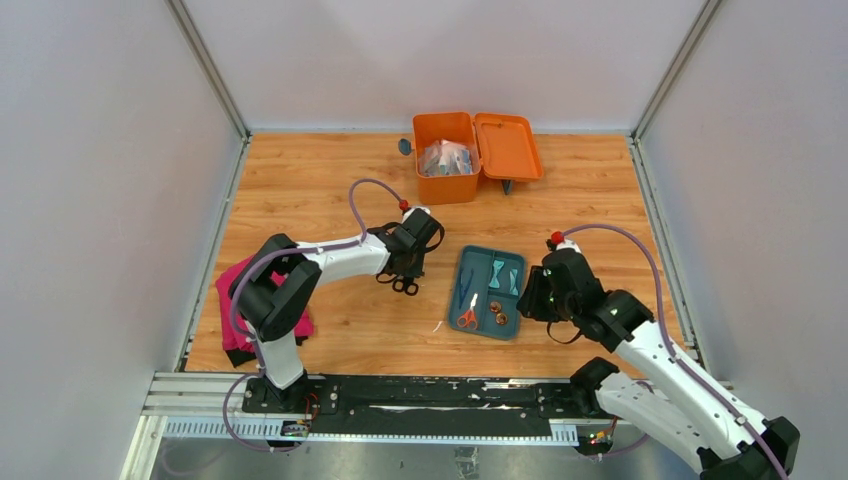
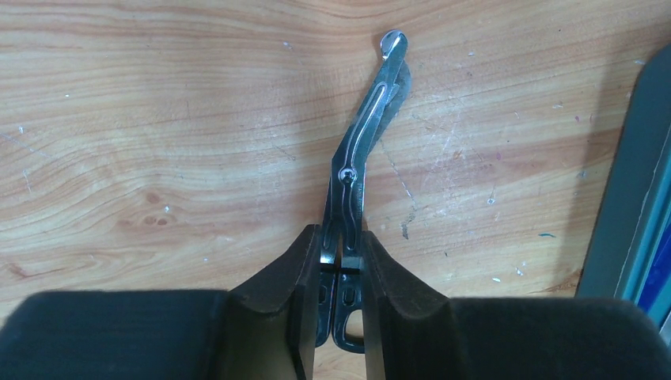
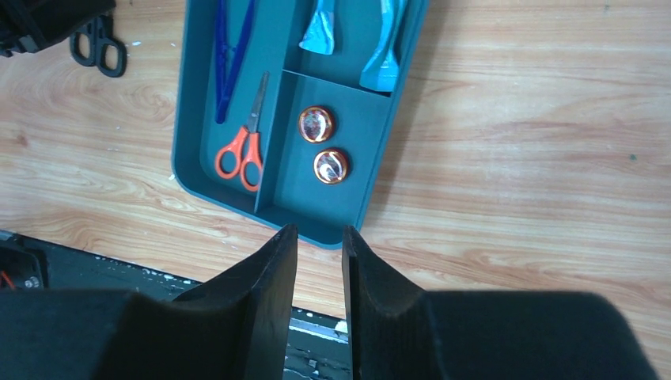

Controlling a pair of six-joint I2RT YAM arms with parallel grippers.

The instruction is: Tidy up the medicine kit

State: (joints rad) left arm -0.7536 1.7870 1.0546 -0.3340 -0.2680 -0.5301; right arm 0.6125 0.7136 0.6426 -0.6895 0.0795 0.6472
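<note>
The medicine kit (image 1: 445, 160) is an orange box at the back of the table, its lid (image 1: 508, 147) swung open to the right and clear packets inside. My left gripper (image 1: 404, 274) is low over the wood, left of the teal tray (image 1: 456, 300). In the left wrist view it (image 2: 342, 235) is shut on the shanks of black shears (image 2: 360, 150), whose blades lie flat and point away. My right gripper (image 3: 319, 231) hangs open and empty just off the tray's near right corner.
The tray (image 3: 360, 190) holds orange scissors (image 3: 241, 150), blue tweezers (image 3: 229, 63), two copper-rimmed tins (image 3: 316, 124) and light-blue packets (image 3: 384, 47). A pink cloth (image 1: 235, 300) lies by the left arm's base. Walls close in the table.
</note>
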